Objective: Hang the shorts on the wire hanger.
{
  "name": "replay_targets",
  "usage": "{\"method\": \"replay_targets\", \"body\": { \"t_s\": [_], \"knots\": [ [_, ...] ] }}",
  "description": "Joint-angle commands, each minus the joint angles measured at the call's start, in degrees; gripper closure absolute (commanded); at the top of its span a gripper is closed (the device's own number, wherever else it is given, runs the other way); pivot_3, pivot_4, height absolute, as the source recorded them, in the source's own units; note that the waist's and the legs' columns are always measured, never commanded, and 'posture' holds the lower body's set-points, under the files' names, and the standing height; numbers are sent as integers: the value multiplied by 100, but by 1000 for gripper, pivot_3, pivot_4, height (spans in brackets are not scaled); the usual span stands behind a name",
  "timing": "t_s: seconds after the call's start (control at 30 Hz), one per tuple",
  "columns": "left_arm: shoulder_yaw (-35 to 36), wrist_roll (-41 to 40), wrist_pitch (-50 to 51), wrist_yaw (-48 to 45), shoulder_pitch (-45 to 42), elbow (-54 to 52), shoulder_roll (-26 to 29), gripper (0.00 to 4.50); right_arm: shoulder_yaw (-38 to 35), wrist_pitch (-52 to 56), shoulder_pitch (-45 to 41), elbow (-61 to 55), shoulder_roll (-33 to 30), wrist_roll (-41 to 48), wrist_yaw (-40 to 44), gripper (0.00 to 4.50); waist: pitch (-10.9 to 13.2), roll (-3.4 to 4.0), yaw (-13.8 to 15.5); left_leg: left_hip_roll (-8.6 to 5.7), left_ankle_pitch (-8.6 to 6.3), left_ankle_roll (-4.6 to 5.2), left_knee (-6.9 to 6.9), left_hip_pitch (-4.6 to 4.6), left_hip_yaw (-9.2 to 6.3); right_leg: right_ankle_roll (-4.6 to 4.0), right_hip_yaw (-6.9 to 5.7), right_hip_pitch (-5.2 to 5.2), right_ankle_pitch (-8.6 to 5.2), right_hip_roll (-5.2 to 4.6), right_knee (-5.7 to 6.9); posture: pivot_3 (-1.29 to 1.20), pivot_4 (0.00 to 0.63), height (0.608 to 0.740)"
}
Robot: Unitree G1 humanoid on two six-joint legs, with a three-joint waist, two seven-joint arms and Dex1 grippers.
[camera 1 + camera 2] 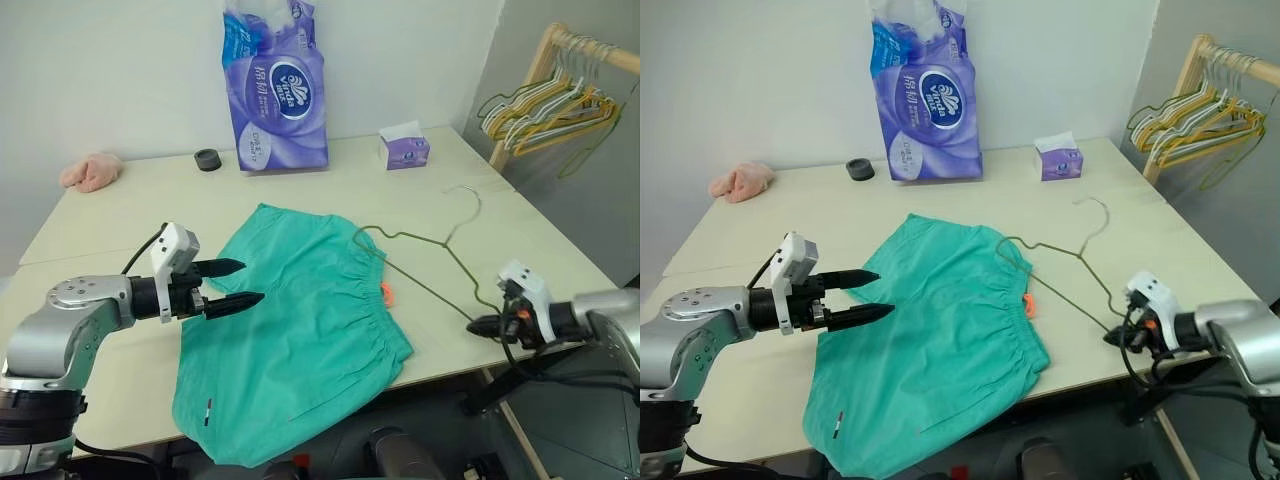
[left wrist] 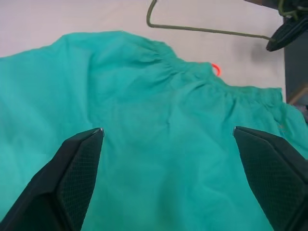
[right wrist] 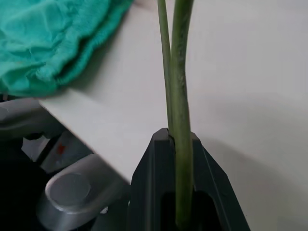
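The teal shorts (image 1: pixel 300 320) lie flat on the table, with the gathered waistband and small orange tag (image 1: pixel 386 292) facing right and one leg hanging over the front edge. My left gripper (image 1: pixel 252 282) hovers open just above their left side, holding nothing. In the left wrist view the fabric (image 2: pixel 159 134) shows between its wide-apart fingers (image 2: pixel 72 173). The olive wire hanger (image 1: pixel 430 270) lies to the right of the shorts, one bend at the waistband's far corner and its hook pointing away. My right gripper (image 1: pixel 475 325) is shut on the wire hanger's near corner (image 3: pixel 180 96) at the table's right front edge.
At the back of the table stand a purple tissue pack (image 1: pixel 275 90), a small tissue box (image 1: pixel 404 150) and a black roll (image 1: pixel 207 159). A pink cloth lump (image 1: pixel 90 172) is at far left. A wooden rack with bunched hangers (image 1: pixel 545 105) stands beyond the table's right side.
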Motion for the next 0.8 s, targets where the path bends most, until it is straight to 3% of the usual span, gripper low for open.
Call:
{"method": "replay_targets", "body": {
  "t_s": [0.03, 0.33, 0.67, 0.8],
  "knots": [
    [-348, 801, -1104, 133, -284, 278, -6, 29, -501, 500, 549, -515, -74, 451, -164, 4500, 2, -1, -5, 0, 0, 0, 0, 2, 1, 0, 1, 0, 0, 1, 0, -349, 71, 740],
    [-423, 1101, -1636, 190, -529, 761, -111, 29, -482, 906, 743, -622, 36, 1041, -639, 4500, 12, -4, -135, 6, -1, 2, -5, 2, 12, 7, 7, -2, -5, 9, -1, -354, 71, 740],
    [-354, 1171, -1715, 224, -412, 718, -86, 29, 43, 1288, -58, -292, 64, 1532, -862, 4500, 19, -7, -117, 5, -2, 3, -3, 1, 13, 8, 8, -2, -5, 8, -3, -323, 70, 740],
    [-304, 1154, -1717, 260, -326, 674, -75, 29, -81, 1209, -181, 96, -53, 1586, -853, 4500, 23, -8, -53, 5, -2, 3, -4, 0, 11, 8, 7, -2, -5, 8, -4, -314, 68, 740]
  ]
}}
